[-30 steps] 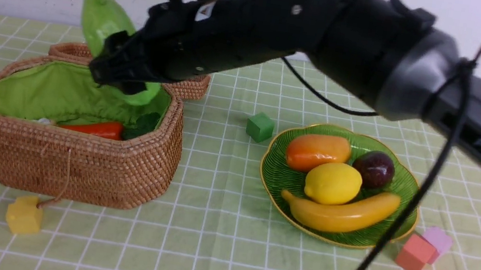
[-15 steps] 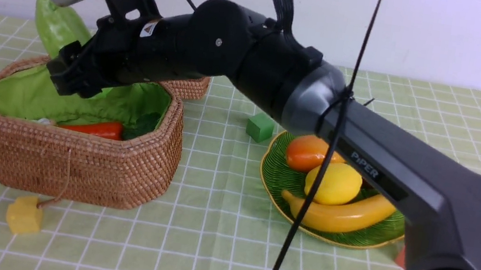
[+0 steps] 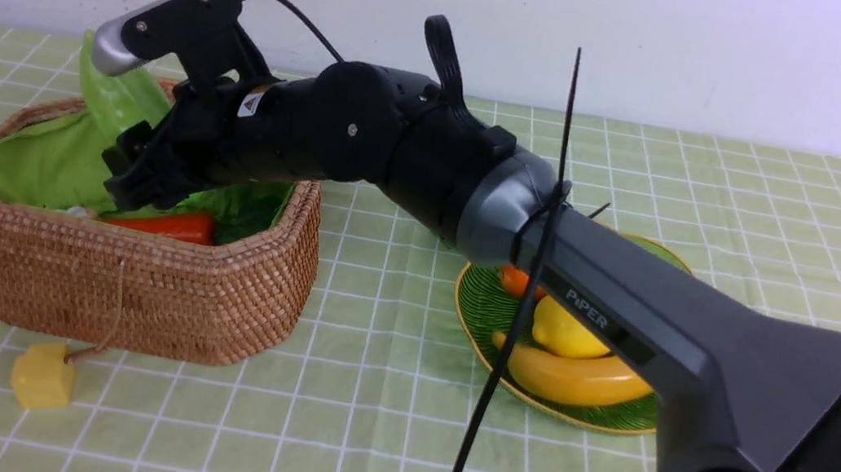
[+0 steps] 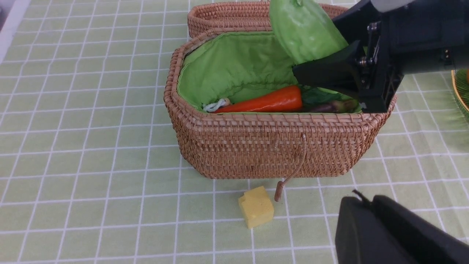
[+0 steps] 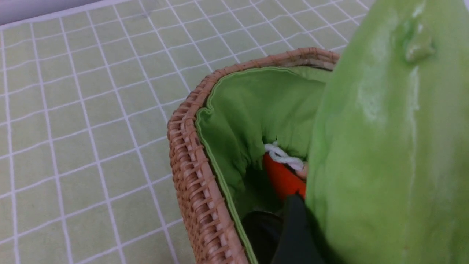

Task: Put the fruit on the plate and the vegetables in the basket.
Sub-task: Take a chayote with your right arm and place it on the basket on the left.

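- Above the brown wicker basket [image 3: 131, 302], lined in green cloth, a light green bumpy plastic gourd [image 3: 119, 99] was held tilted, pinched by the right gripper [image 4: 322, 47].
- The left gripper's [image 4: 368, 200] fingers were pressed together.
- A glossy red-orange carrot [image 3: 171, 224] was contained in the basket.
- Yellow banana [image 3: 573, 377], yellow lemon [image 3: 568, 331] and orange mango [image 3: 517, 281] were held by the ribbed green glass dish [image 3: 478, 322].

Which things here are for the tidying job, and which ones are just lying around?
For the job:
- basket
- gourd
- carrot
- aubergine
- plate
- mango
- lemon
- banana

Just lying about:
- green cube, mostly hidden behind the robot's right arm
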{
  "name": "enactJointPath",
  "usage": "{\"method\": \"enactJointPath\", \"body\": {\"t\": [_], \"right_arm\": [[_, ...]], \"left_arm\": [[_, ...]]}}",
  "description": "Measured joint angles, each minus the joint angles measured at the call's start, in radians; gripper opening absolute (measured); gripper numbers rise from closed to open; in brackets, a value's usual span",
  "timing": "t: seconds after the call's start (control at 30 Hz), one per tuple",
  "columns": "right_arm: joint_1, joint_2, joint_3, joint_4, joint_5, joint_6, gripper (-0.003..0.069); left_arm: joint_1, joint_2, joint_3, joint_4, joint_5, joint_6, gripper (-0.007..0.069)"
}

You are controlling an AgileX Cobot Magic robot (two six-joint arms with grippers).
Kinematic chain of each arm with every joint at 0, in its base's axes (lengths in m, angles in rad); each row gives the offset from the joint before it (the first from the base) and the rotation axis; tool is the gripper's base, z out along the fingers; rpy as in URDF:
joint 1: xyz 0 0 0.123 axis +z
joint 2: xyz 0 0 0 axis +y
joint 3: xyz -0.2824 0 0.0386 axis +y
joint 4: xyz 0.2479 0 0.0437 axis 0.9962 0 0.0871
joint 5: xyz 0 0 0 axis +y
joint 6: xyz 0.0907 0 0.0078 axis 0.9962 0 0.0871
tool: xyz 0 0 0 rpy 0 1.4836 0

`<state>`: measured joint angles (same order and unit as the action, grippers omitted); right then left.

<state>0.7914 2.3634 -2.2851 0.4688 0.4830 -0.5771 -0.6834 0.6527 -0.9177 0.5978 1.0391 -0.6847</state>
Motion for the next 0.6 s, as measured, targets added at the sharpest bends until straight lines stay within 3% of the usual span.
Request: {"method": "enactJointPath", "body": {"t": [0.6], "right_arm": [[0.000,0.001,0.000,-0.042,-0.003,0.000,0.0469]], "left_arm": [[0.000,0.000,0.000,-0.001,0.000,0.003,0.0034]]}}
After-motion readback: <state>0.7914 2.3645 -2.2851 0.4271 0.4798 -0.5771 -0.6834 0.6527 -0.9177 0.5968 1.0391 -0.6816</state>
